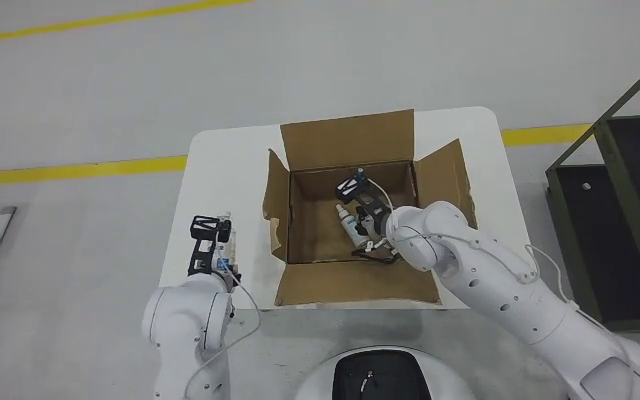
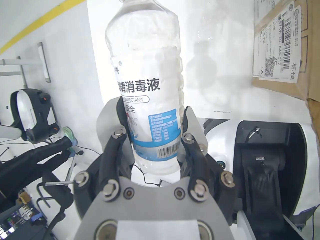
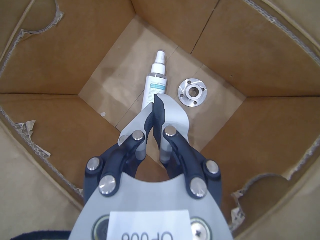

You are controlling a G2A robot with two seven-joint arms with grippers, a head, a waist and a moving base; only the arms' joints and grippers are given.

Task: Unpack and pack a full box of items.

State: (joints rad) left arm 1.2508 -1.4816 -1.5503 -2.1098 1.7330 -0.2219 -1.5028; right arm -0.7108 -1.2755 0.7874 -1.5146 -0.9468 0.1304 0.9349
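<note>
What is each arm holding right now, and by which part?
Left tool grips the clear bottle around its lower labelled body; right tool is shut on nothing.

Clear bottle (image 2: 142,76) cap cropped; spray bottle (image 3: 156,82) base behind right gripper (image 3: 155,102).

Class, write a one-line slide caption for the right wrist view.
Right gripper, shut and empty, hangs inside the cardboard box above a white spray bottle and a metal flange on its floor.

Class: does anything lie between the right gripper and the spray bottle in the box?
Nothing visible does. The right gripper hangs shut over the spray bottle; the metal flange lies beside it, apart.
</note>
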